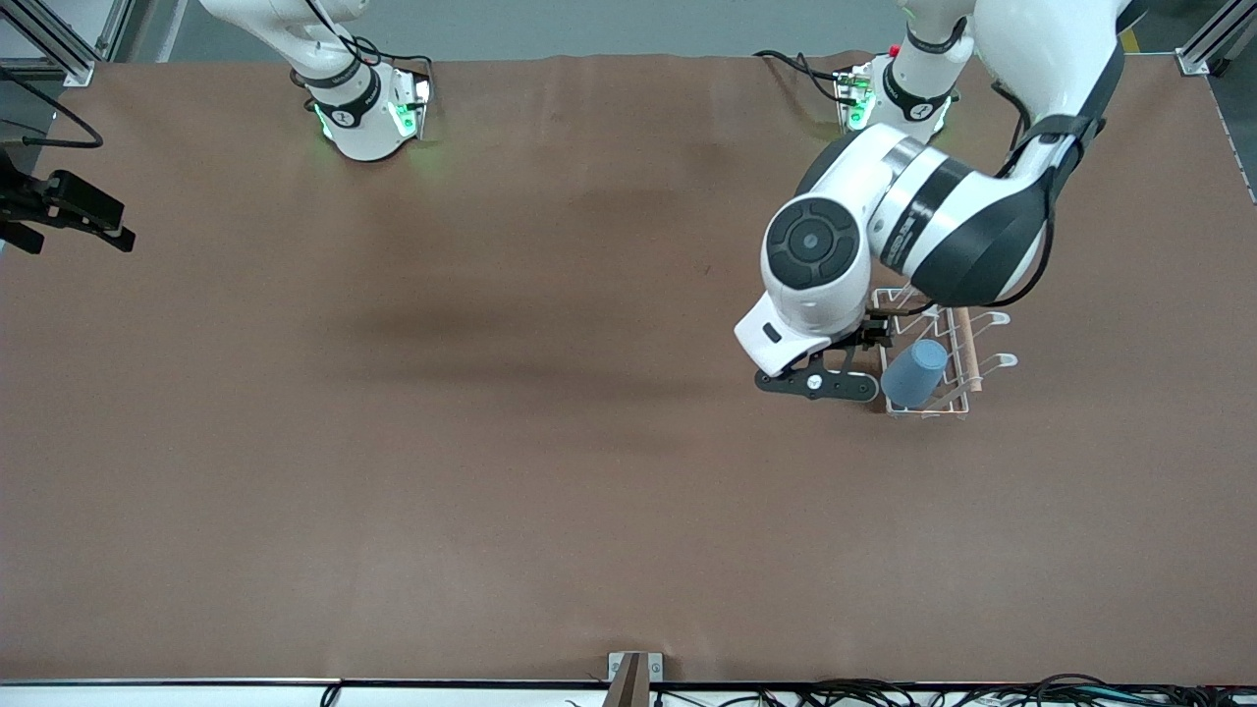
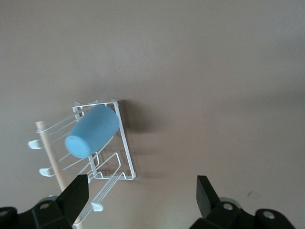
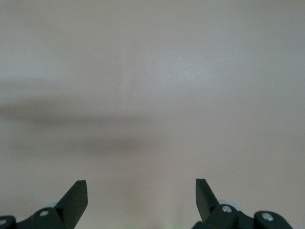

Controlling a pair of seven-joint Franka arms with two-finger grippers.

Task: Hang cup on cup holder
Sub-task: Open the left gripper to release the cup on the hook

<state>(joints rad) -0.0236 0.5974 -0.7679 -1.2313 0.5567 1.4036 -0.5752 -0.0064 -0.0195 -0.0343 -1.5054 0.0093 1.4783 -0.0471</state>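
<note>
The light-blue cup (image 1: 915,372) hangs upside down and tilted on a peg of the white wire cup holder (image 1: 945,409), on the side of the rack toward the right arm's end. The rack's wooden dowel (image 1: 967,346) runs along its top. My left gripper (image 1: 827,371) hovers over the table just beside the rack, open and empty, apart from the cup. In the left wrist view the cup (image 2: 92,131) and the cup holder (image 2: 125,143) lie ahead of the open left gripper (image 2: 141,188). My right gripper (image 3: 141,191) is open and empty over bare table and waits.
The brown table (image 1: 491,442) spreads wide toward the right arm's end. Free white pegs (image 1: 1000,360) stick out of the rack toward the left arm's end. A black device (image 1: 69,211) shows at the table's edge at the right arm's end.
</note>
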